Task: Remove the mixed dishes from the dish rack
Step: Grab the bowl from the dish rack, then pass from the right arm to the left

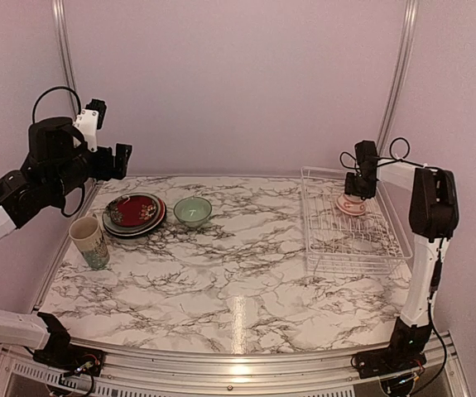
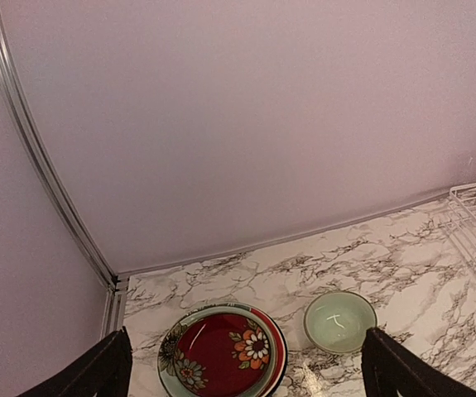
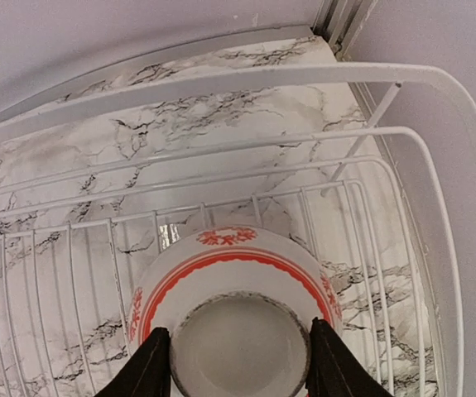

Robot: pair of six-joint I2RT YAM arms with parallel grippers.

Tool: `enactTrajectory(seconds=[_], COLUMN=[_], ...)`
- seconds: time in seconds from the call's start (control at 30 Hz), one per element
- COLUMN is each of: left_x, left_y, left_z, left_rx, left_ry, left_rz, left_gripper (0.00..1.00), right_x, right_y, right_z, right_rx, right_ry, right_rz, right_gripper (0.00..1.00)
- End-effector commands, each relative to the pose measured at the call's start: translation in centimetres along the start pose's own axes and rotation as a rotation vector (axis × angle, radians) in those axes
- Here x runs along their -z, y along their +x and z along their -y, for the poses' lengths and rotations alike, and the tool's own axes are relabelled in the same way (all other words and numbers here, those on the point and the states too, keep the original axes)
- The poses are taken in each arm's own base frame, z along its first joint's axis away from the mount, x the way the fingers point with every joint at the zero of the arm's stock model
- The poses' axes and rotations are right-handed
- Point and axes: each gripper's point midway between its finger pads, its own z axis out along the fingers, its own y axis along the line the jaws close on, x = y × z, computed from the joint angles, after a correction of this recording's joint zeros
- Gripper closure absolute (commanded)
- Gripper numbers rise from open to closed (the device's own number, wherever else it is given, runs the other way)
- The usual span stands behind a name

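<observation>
The white wire dish rack (image 1: 358, 251) stands at the right of the marble table. A white bowl with an orange-red pattern (image 3: 231, 263) lies upside down in it. My right gripper (image 3: 239, 364) reaches down from above, its two black fingers pressed against opposite sides of the bowl's foot ring. In the top view that gripper (image 1: 359, 193) sits right over the bowl (image 1: 352, 205). My left gripper (image 1: 122, 161) hangs open and empty, high above the left back corner of the table. Below it lie a stack of plates (image 2: 221, 351) with a dark red flowered one on top and a pale green bowl (image 2: 339, 321).
A tall cream mug (image 1: 89, 241) stands upright near the left edge, in front of the plate stack (image 1: 134, 213). The rack's rim and upright wires (image 3: 370, 165) surround the right gripper closely. Walls and metal frame posts border the back and sides.
</observation>
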Motion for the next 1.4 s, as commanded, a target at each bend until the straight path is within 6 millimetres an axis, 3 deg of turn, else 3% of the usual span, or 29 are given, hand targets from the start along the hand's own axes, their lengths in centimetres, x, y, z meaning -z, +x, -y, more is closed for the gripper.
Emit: enactTrajectory(seconds=[0.0,0.43,0.7,0.83,1.07,1.2,1.37], left_x=[-0.5,-1.7,-2.7,-3.0,-3.1,-3.0,-3.7], left_y=[0.5,1.5,1.9,1.0,-0.8,-1.3,-0.1], left_z=[0.2,1.1,2.5,3.6,9.1,13.9,19.0], left_rx=[0.003,0.011,0.049,0.14,0.403,0.576,0.728], left_ry=[0.005,0.032,0.082,0.136,0.432,0.708,0.974], left_rz=[-0.016,-0.051,-0.08,-0.079,-0.059,-0.067,-0.144], left_gripper=[0.01,0.01,0.01,0.01,0.01,0.02,0.1], right_x=[5.2,15.0,19.8,21.0,25.0,27.3,29.5], right_y=[-3.4,-3.3,-2.0,-1.4,-1.1,-0.2,1.2], right_z=[0.0,-3.2,-4.7,-4.8,-8.5,-12.7,-18.8], right_rx=[-0.031,-0.117,-0.134,-0.122,-0.095,-0.055,-0.025], right_ry=[-0.045,-0.419,-0.606,-0.64,-0.848,-0.974,-1.125], right_rz=[0.13,0.307,0.354,0.362,0.386,0.37,0.332], right_gripper=[0.72,0.73,0.72,0.72,0.72,0.72,0.72])
